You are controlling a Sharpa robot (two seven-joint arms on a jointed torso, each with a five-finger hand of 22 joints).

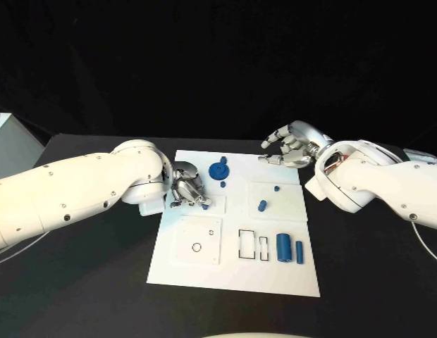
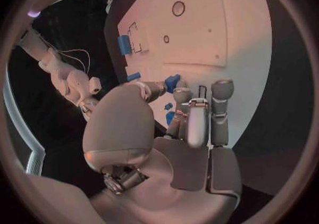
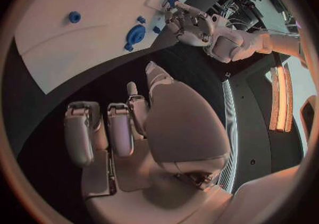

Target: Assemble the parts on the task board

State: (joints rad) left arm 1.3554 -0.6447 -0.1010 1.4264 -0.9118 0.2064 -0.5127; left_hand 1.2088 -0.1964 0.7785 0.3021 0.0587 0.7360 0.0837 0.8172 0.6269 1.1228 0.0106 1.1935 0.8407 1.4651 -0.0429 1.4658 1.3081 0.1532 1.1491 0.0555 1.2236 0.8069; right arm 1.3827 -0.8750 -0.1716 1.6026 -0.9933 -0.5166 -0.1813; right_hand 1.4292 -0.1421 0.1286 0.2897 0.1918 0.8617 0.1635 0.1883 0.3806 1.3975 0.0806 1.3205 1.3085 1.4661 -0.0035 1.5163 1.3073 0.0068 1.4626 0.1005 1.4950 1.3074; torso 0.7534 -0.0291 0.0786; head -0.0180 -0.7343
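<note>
The white task board (image 1: 234, 271) lies in the middle of the table. My left hand (image 1: 188, 187) is low over its left part, thumb and a finger pinching a small blue part (image 2: 173, 82), which also shows at the fingertips (image 3: 170, 2). A blue gear-like disc (image 1: 218, 170) and a tiny blue piece (image 1: 222, 184) lie just beyond that hand. A short blue peg (image 1: 262, 205) sits on the raised plate at the right. Two blue cylinders (image 1: 283, 248) lie beside the rectangular slots (image 1: 249, 243). My right hand (image 1: 290, 149) hovers over the board's far right corner, fingers apart, holding nothing.
A pale box (image 1: 0, 144) stands at the table's far left. A round hole (image 1: 197, 247) marks the board's near left plate. Black table surface (image 1: 381, 282) surrounds the board on all sides.
</note>
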